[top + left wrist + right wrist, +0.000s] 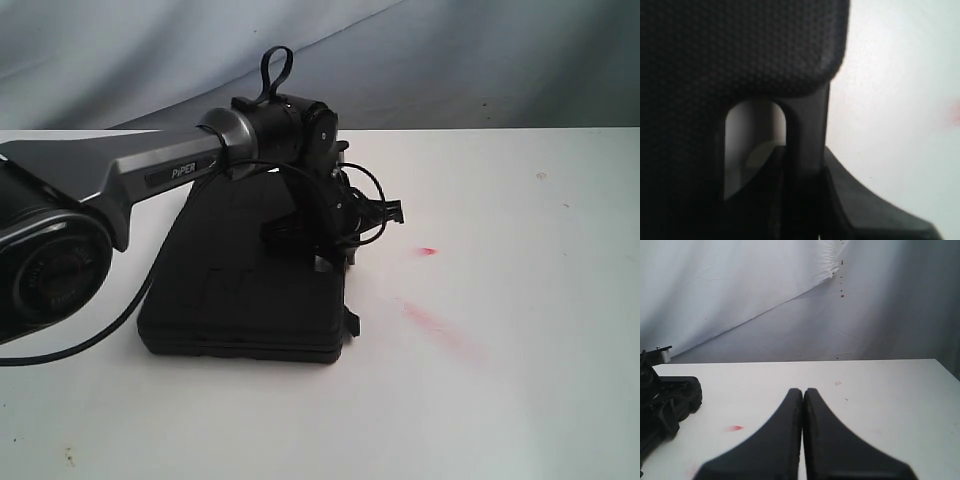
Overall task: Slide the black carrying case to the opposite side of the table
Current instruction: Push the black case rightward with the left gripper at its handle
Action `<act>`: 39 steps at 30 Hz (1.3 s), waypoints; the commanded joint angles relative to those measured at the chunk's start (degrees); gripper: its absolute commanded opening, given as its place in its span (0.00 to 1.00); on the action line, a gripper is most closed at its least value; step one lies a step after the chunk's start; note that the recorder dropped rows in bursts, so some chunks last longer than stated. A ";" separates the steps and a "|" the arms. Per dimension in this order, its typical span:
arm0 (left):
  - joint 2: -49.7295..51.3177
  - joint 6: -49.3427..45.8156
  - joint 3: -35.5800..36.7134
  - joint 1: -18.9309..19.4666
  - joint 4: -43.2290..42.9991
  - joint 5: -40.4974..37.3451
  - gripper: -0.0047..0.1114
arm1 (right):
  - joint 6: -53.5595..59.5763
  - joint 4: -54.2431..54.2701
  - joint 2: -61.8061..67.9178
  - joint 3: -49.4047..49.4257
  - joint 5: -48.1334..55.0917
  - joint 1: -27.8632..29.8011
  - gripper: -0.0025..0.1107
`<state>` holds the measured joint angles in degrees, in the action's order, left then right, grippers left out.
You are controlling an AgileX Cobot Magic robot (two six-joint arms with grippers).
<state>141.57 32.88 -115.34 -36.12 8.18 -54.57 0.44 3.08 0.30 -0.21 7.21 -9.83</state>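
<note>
Red-smeared white table (520, 390), grey backdrop (740, 300); pebbled black case (240, 290) at left. Right gripper (803, 392) pressed together; left gripper (335, 250) on the case, grip unclear.

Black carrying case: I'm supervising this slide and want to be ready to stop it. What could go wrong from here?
1. The left hand sits at one edge of the black case, not its middle, so a push may spin it rather than slide it straight.
2. The loose cable looping beside that hand could snag on the case.
3. The left wrist view is about half filled by the case, showing only part of the table.
</note>
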 commanded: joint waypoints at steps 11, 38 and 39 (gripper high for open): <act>0.27 5.85 -0.32 -1.91 3.74 3.35 0.04 | 0.36 0.45 -0.30 0.21 -0.59 0.19 0.02; 11.13 5.39 -18.25 -4.71 7.21 -3.75 0.05 | 0.40 -2.64 -0.30 0.21 0.79 0.19 0.02; 11.13 4.33 -18.25 -4.71 7.21 -3.75 0.06 | 0.40 -2.64 -0.30 0.21 0.79 0.19 0.02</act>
<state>151.18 37.87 -133.54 -39.99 9.95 -62.42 0.44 1.23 0.30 -0.21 8.04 -9.83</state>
